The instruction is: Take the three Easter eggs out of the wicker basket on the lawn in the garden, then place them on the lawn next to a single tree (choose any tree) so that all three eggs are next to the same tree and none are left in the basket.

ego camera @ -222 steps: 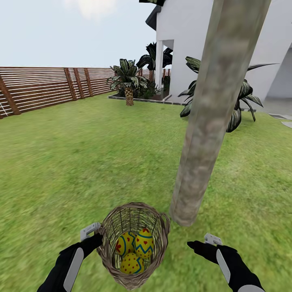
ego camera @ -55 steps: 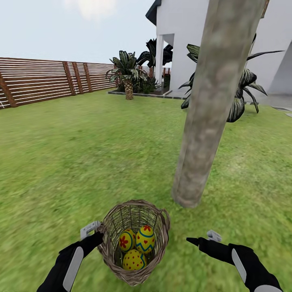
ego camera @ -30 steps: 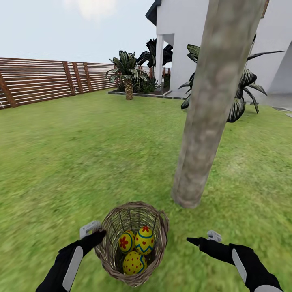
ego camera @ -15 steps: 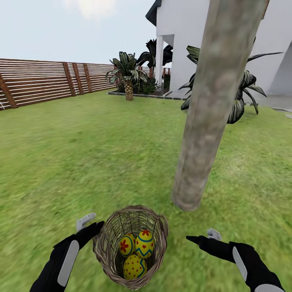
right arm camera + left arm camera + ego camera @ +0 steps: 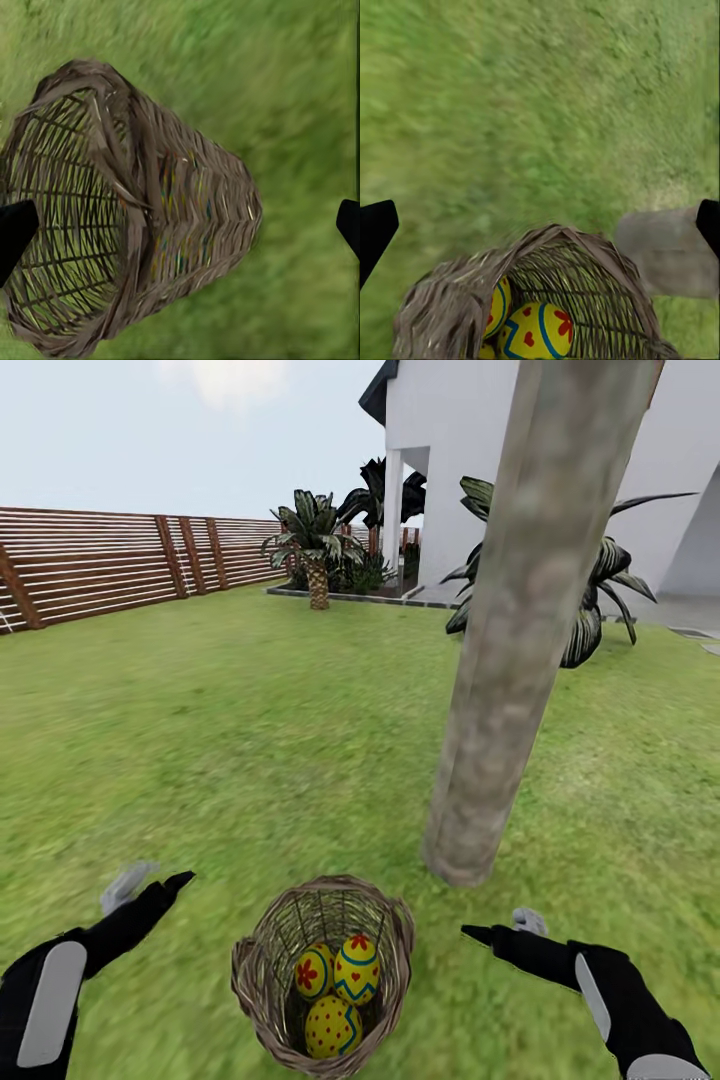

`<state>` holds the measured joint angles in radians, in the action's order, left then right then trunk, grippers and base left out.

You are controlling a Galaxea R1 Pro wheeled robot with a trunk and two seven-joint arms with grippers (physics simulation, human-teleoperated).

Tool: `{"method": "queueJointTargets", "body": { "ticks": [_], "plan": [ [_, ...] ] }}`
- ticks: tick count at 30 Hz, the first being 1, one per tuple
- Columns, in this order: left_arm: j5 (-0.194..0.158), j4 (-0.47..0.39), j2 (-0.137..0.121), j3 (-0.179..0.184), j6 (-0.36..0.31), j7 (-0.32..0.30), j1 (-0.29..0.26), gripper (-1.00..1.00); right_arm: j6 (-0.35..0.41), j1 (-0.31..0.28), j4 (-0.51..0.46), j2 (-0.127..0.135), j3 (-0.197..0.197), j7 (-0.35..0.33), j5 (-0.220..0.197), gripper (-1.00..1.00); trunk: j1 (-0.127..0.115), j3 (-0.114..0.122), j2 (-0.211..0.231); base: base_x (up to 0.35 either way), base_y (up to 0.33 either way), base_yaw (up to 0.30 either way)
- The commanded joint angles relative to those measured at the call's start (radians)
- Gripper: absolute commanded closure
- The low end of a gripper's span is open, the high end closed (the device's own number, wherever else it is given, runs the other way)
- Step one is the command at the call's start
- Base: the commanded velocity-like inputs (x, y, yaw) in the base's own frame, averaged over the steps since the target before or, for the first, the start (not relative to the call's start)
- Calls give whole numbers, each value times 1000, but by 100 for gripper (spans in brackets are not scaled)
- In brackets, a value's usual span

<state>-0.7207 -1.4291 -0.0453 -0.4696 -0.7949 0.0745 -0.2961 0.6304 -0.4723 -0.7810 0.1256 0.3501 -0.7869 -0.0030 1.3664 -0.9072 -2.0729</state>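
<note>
where the lawn (image 5: 250,720) is bounded by a slatted fence (image 5: 110,565) and a white house (image 5: 450,450), the tree (image 5: 520,630) is seen just beyond the wicker basket (image 5: 262,985). three easter eggs (image 5: 335,985) are held inside it. the left claw (image 5: 150,882) and right claw (image 5: 497,928) are kept apart from it, both spread wide and empty.

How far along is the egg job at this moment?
Done: the wicker basket sits on the lawn close to the tree. In hand: nothing; the left gripper and the right gripper are both open, apart from the basket on either side. Left: nothing; all three Easter eggs are inside the basket.
</note>
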Motion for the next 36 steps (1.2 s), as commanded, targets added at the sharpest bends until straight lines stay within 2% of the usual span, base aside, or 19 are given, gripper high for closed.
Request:
{"method": "queueJointTargets", "body": {
  "ticks": [1,3,6,7,10,16,22,29,34,36],
  "plan": [
    [-69,0,-10,-16,-9,9,1,-100,9,1,-28,-1,2,-3,2,-100,-4,2,7,0,0,0],
    [-169,2,-25,-34,-56,9,2,-100,15,7,-98,-1,1,-2,5,-100,-12,9,21,0,0,0],
    [-216,4,-26,-39,-115,9,3,-100,53,14,-173,-3,1,-2,37,-100,-23,18,42,0,0,0],
    [-224,5,-25,-38,-127,8,3,-100,76,15,-193,-4,1,-2,64,-100,-27,21,49,0,0,0],
    [-231,7,-24,-37,-137,8,3,-100,101,16,-210,-3,1,-5,96,-100,-39,30,70,0,0,0],
    [-232,8,-24,-35,-139,8,3,-100,200,17,-219,0,2,-25,101,-100,-62,49,112,0,0,0],
    [-232,10,-21,-35,-138,7,3,-100,230,17,-237,-1,1,-134,103,-100,-85,68,154,-22,0,0],
    [-233,10,-22,-35,-139,6,3,-100,232,23,-237,1,1,-263,104,-100,-111,90,203,-216,0,0],
    [-235,9,-21,-35,-141,5,3,-100,232,25,-239,1,1,-285,102,-100,-111,90,203,-27,0,0],
    [-235,9,-21,-35,-141,5,3,-100,233,26,-239,0,1,-332,104,-100,-111,90,203,-3,0,0]
  ]
}}
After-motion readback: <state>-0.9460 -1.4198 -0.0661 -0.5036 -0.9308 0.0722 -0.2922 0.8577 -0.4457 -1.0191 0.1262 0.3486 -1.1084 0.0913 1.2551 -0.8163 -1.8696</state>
